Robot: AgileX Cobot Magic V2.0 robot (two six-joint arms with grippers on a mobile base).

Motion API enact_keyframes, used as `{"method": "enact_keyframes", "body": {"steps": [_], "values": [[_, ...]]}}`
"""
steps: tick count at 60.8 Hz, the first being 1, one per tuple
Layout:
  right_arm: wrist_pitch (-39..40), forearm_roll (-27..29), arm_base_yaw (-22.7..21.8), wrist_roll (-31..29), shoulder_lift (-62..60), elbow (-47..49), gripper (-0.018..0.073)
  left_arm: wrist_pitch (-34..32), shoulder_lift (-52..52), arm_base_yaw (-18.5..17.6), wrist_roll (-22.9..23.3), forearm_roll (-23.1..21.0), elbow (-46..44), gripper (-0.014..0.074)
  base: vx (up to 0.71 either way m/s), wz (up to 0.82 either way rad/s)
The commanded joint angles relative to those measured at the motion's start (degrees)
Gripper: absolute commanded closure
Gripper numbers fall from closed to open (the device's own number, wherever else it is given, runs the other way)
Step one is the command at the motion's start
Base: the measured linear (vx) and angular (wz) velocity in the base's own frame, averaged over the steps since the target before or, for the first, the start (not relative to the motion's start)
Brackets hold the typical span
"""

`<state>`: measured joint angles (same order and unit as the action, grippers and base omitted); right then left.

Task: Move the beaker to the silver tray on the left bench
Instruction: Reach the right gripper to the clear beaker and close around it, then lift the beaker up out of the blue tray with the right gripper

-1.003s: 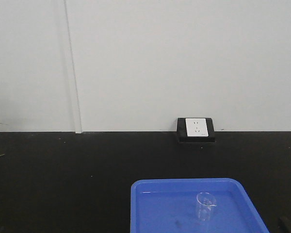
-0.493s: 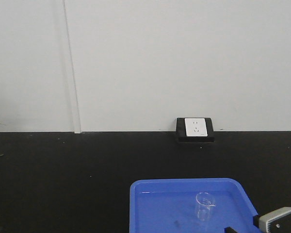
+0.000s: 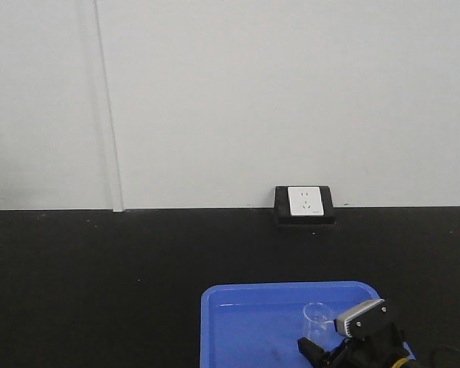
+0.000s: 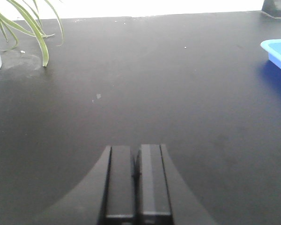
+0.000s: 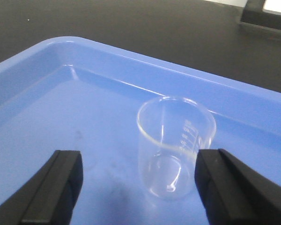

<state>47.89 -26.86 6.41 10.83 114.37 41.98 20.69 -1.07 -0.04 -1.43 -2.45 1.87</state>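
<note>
Now the clear, faintly graduated beaker (image 5: 175, 147) stands upright, alone in the blue tray (image 5: 47, 108); right gripper (image 5: 139, 161) gapes wide near it; left gripper (image 4: 136, 171) sits closed, empty.

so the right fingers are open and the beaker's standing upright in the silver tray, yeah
Not quite. The beaker is standing upright in a blue tray, not a silver one; no silver tray appears in any view. The right wrist view shows this, and there the right fingers are indeed open.
</note>
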Motion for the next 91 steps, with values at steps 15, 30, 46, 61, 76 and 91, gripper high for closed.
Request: {"method": "enact_keyframes", "body": {"steps": [15,30,46,61,76,91], "values": [[2.17,3.45,0.09,-0.26,3.6,8.9,0.0003,-4.52,-0.32,-0.19,0.03,-0.45,1.12,0.0595,0.01,-0.02],[2.2,3.5,1.61,0.0,8.58,14.99,0.0003,-4.52,-0.32,-0.19,0.03,-0.45,1.12,0.0595,0.01,-0.03],[2.02,3.28,2.1,0.14,11.38,19.77,0.0031,-4.52,-0.32,-0.19,0.03,-0.45,1.12,0.0595,0.01,-0.03],[1.26,1.97,2.1,2.65,10.41,19.92,0.0273,-4.52,-0.32,-0.19,0.03,-0.45,1.12,0.0595,0.0,-0.02],[-5.58,-19.52,2.1,13.69,0.46,19.87,0.0577,-4.52,-0.32,-0.19,0.03,-0.45,1.12,0.0595,0.0,-0.01],[-5.35,-36.73,2.18,42.05,-15.09,19.87,0.0575,-4.52,-0.32,-0.19,0.03,-0.45,1.12,0.0595,0.0,0.0]]}}
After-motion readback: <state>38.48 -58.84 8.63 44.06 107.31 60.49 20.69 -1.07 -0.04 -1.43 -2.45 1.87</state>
